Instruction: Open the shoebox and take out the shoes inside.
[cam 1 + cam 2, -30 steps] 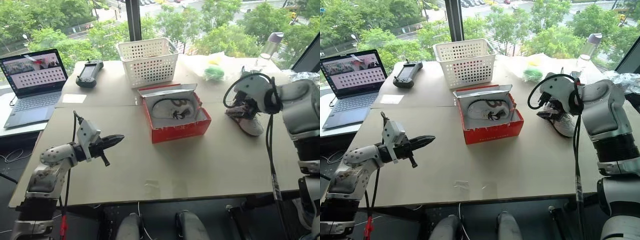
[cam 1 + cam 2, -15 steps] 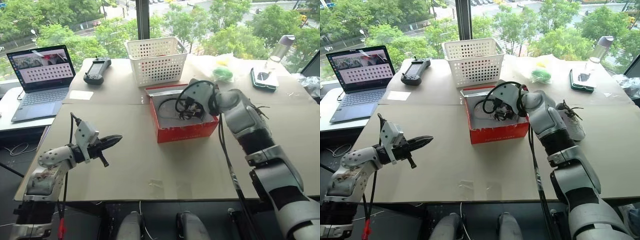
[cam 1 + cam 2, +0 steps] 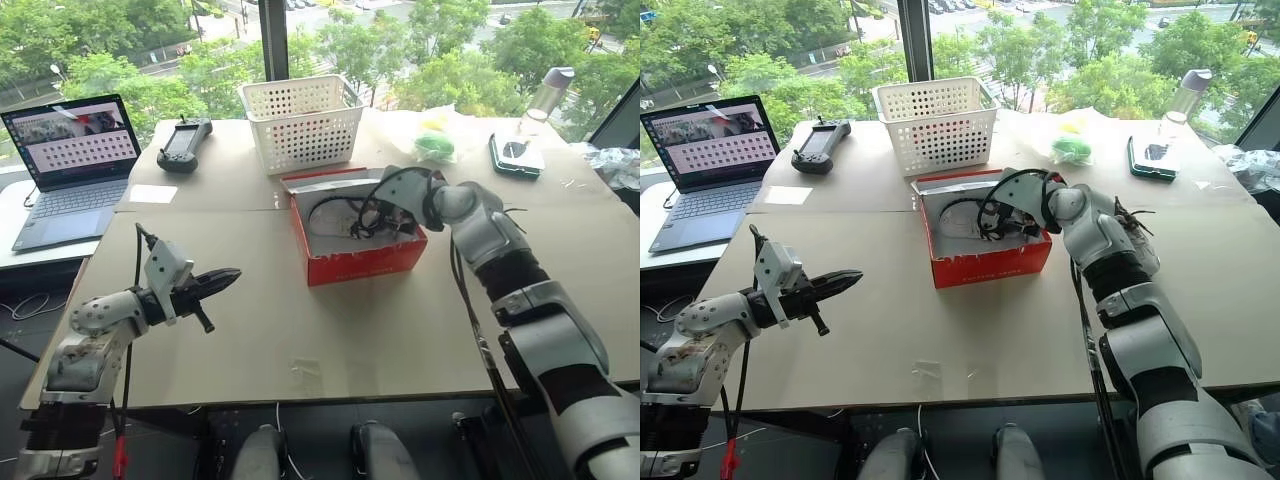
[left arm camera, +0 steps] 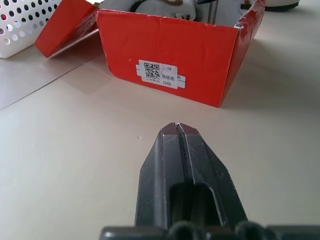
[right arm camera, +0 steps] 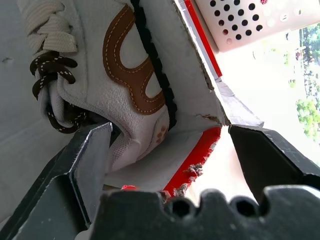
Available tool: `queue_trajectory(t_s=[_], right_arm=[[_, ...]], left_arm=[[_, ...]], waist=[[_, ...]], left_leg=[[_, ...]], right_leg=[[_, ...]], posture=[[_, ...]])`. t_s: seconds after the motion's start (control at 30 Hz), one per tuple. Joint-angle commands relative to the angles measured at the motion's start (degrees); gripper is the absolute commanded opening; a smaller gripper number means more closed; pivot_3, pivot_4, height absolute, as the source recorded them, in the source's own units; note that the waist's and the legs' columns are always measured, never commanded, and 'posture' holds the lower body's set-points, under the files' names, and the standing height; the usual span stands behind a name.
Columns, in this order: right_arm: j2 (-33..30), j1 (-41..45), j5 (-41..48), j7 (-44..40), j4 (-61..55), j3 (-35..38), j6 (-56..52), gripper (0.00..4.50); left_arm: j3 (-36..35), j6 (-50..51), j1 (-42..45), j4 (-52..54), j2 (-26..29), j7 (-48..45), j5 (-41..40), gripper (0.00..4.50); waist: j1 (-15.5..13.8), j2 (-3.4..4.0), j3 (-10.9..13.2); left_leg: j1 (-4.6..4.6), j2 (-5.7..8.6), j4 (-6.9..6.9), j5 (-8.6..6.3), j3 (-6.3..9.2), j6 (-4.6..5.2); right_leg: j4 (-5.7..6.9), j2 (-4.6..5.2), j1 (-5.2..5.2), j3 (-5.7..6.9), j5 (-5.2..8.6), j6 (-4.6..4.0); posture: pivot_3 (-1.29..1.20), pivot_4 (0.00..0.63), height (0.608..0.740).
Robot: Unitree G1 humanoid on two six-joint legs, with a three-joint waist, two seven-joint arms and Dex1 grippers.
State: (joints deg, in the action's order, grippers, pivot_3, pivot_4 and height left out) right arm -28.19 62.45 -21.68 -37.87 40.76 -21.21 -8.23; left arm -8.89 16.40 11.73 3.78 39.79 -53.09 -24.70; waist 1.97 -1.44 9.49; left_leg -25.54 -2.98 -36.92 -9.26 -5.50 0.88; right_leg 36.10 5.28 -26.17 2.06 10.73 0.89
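While the red rectangular cardboard shoebox (image 3: 350, 235) sits open mid-tabletop (image 3: 400, 320), the right hand (image 3: 385, 215) reaches inside, fingers spread wide around a grey-white sneaker (image 5: 115, 80); the left hand (image 3: 225, 277) hovers shut, empty.

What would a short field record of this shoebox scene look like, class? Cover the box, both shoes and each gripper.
shoebox: red, lid open, mid-table
shoe in box: grey-white, dark laces, lying inside
second shoe: on the table, right of the box
right gripper: open, reaching into the box
left gripper: shut, holding nothing, apart from the box
white basket: behind the box
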Motion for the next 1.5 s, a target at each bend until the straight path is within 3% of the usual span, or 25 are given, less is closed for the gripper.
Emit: queue_trajectory(t_s=[0.03,0.47,0.6,0.9,1.5], right_arm=[[2.16,2.77,-1.57,4.26,3.63,0.08,1.97,4.46],[6.17,5.45,-2.51,11.50,12.91,0.97,5.84,4.46],[6.82,4.71,-2.05,11.55,12.74,1.24,5.70,3.46],[8.48,3.96,-1.81,11.91,11.80,1.95,4.42,0.42],[4.34,1.47,-0.44,10.11,1.06,4.74,1.22,0.42]], left_arm=[[-1.39,-0.61,0.22,1.32,0.30,0.38,-0.21,0.00],[-1.46,-0.73,-0.60,1.66,0.33,0.64,-0.15,0.00],[-1.43,-0.76,-0.81,1.70,0.43,0.72,-0.05,0.00],[-1.24,-0.71,-0.34,1.08,0.81,0.32,0.08,0.00],[-0.44,-0.60,0.91,-0.05,0.80,0.00,0.66,0.00]], waist=[[0.20,0.00,0.00],[0.72,0.00,0.00],[0.74,0.00,0.00],[0.77,0.00,-0.01],[0.53,0.00,-0.01]], left_leg=[[0.00,0.00,0.00,0.00,0.00,0.00],[0.06,-0.01,0.00,0.02,0.00,-0.03],[0.06,-0.01,0.00,0.02,0.00,-0.03],[0.12,-0.02,0.00,0.02,0.01,-0.03],[0.10,-0.01,0.01,0.02,0.01,-0.02]], right_leg=[[0.01,0.00,0.00,0.00,-0.01,-0.01],[0.07,-0.01,0.01,-0.01,-0.02,-0.02],[0.08,-0.01,0.01,-0.02,-0.02,-0.03],[0.10,-0.02,0.04,-0.03,-0.02,-0.03],[0.08,-0.01,0.04,-0.04,-0.01,-0.03]], posture=[[0.00,0.150,0.733],[0.00,0.150,0.733],[0.00,0.150,0.733],[0.00,0.150,0.733],[0.00,0.150,0.733]])
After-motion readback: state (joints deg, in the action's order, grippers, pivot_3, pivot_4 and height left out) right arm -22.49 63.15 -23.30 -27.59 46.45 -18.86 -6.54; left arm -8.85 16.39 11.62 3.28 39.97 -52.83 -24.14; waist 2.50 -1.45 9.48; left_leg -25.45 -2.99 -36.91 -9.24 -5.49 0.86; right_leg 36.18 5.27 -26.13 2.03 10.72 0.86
